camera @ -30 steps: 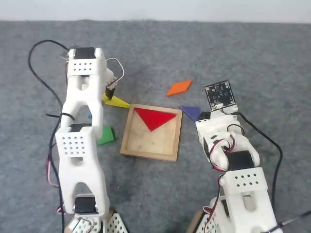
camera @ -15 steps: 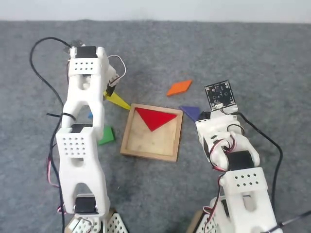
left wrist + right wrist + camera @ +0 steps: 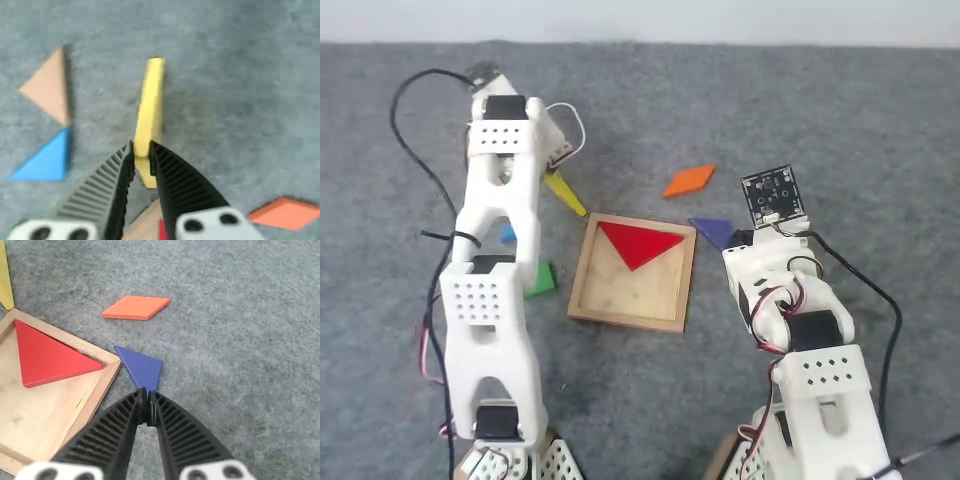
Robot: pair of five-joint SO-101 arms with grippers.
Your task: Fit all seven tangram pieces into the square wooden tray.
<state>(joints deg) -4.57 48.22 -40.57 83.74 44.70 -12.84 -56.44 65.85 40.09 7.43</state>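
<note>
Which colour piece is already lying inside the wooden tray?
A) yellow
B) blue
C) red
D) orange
C: the red triangle lies flat inside the wooden tray, while the yellow piece is pinched in the left gripper and the orange piece lies outside the tray.

The floor of the wooden tray [image 3: 620,290] is left bare except where the red triangle [image 3: 638,243] is set along its far side. Open carpet [image 3: 640,385] is seen along its near side.
</note>
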